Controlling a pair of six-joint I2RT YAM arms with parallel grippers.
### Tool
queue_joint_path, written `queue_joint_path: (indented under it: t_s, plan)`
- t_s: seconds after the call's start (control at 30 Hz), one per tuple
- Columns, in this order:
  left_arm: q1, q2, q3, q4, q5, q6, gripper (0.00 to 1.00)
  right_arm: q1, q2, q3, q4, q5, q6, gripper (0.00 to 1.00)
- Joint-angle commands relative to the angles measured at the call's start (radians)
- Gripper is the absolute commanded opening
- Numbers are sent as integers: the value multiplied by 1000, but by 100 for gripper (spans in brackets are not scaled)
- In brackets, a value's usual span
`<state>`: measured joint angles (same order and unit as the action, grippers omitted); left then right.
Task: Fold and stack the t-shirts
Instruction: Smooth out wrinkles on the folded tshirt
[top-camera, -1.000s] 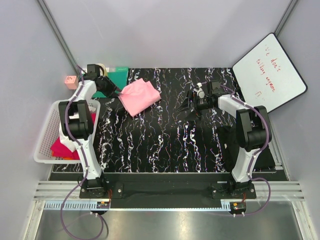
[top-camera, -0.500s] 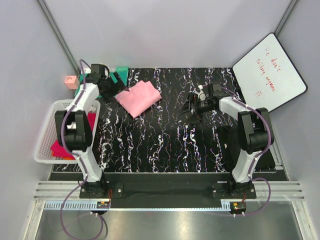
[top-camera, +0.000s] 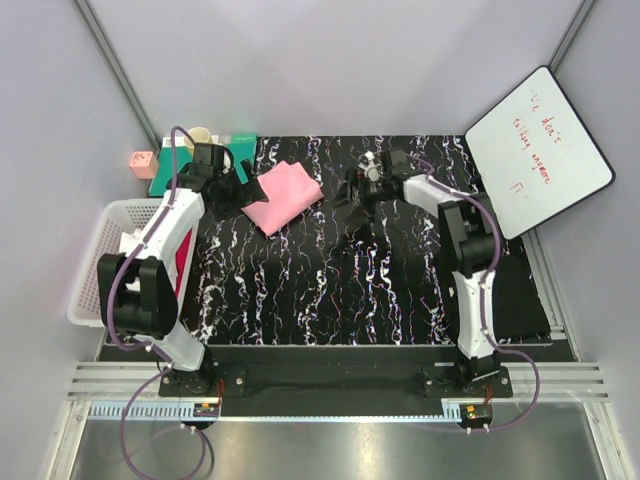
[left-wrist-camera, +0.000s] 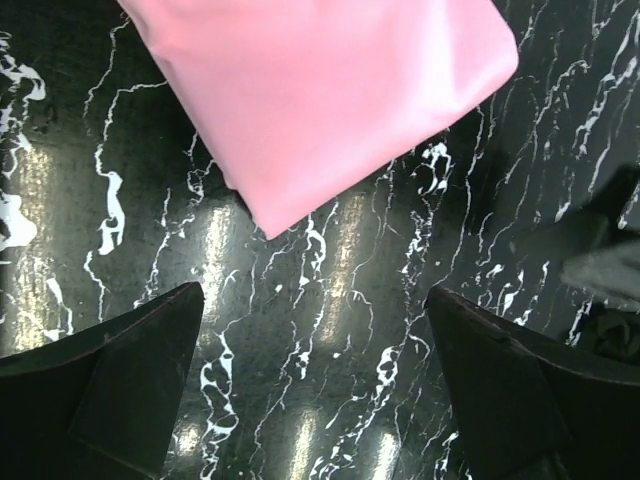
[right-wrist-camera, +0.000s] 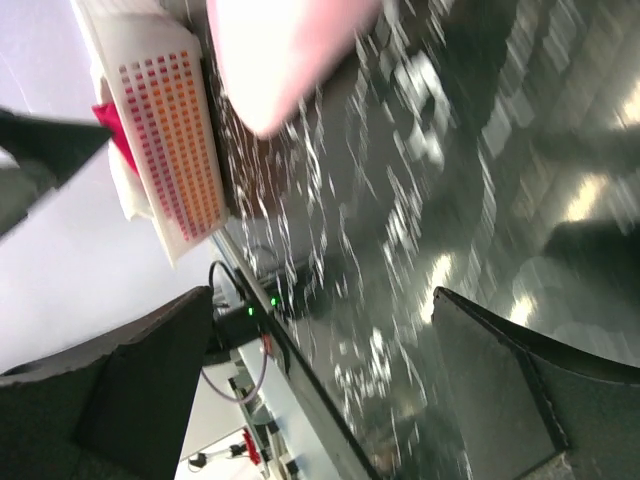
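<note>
A folded light pink t-shirt (top-camera: 283, 196) lies at the back left of the black marbled table; it also fills the top of the left wrist view (left-wrist-camera: 320, 100) and shows blurred in the right wrist view (right-wrist-camera: 280, 50). My left gripper (top-camera: 232, 194) is open and empty, just left of the shirt's near corner. My right gripper (top-camera: 347, 192) is open and empty, a little to the right of the shirt. A magenta-red t-shirt (top-camera: 180, 262) and some white cloth (top-camera: 131, 246) lie in the white basket (top-camera: 88, 280), partly hidden by the left arm.
A small pink box (top-camera: 141, 163), a yellow cup (top-camera: 197, 137) and a green mat (top-camera: 238, 148) sit at the back left. A whiteboard (top-camera: 538, 150) leans at the back right. The basket stands at the table's left edge.
My left gripper has swung right, from the green mat's side to the pink shirt's near left corner. My right gripper has moved left toward the shirt. The shirt lies flatter.
</note>
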<state>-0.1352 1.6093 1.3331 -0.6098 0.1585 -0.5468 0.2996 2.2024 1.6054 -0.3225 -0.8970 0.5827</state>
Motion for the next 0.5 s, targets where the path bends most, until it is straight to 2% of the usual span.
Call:
queue_joint_path:
  t_s: [0.0, 0.23, 0.47]
  plan:
    - [0, 75, 95, -45, -33, 59, 99, 75, 164, 277, 42, 36, 89, 94]
    - [-1, 262, 317, -107, 35, 42, 96, 101, 341, 520, 37, 118, 189, 93]
    - [-4, 193, 337, -107, 137, 44, 96, 130, 459, 741, 2, 205, 246, 92]
